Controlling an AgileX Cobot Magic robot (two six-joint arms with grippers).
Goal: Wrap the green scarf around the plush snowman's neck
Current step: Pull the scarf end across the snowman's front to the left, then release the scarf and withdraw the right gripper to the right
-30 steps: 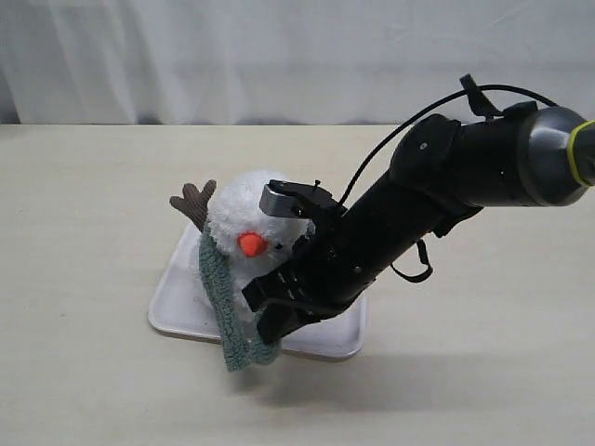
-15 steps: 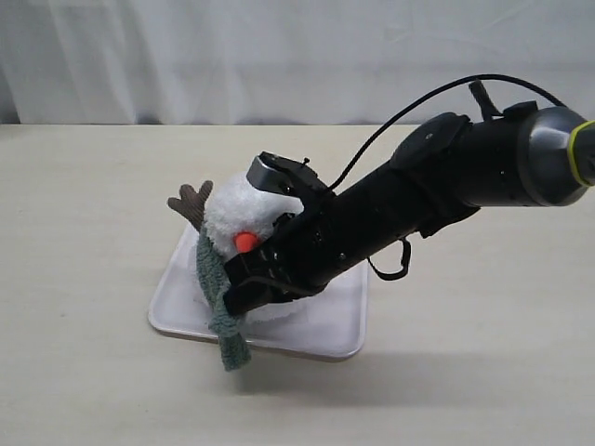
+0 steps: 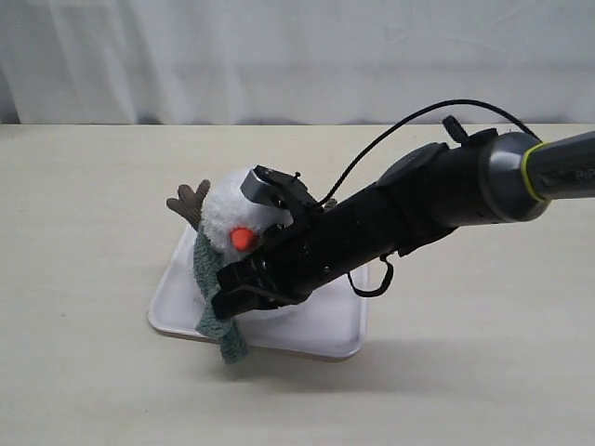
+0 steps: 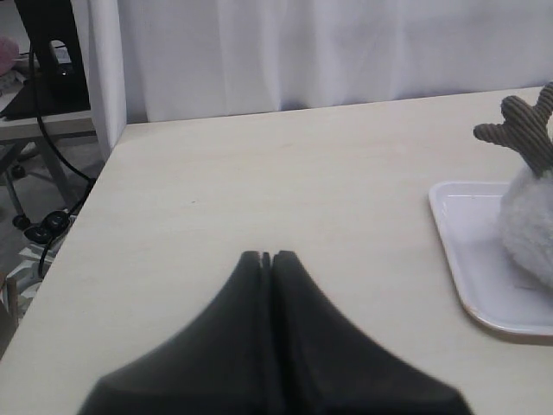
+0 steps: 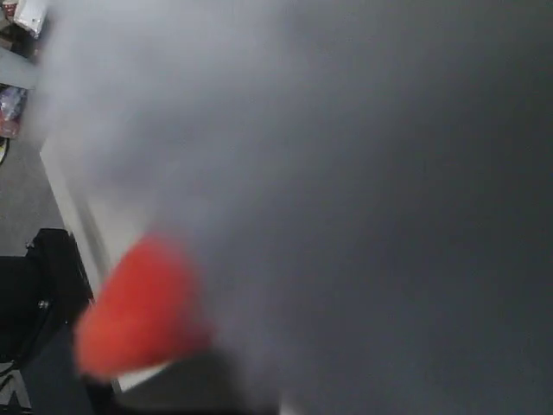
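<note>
Nearest you, the green scarf's tail hangs past the front rim of the white tray onto the surface. Just behind it, your right gripper lies across the plush snowman's front, below the orange nose. I cannot tell whether its fingers pinch the scarf or merely press it. The wrap looks unfinished, so carry the fabric snugly round the neck, hidden behind the arm, without tipping the toy. Your left gripper sits well apart, fingers pressed together.
</note>
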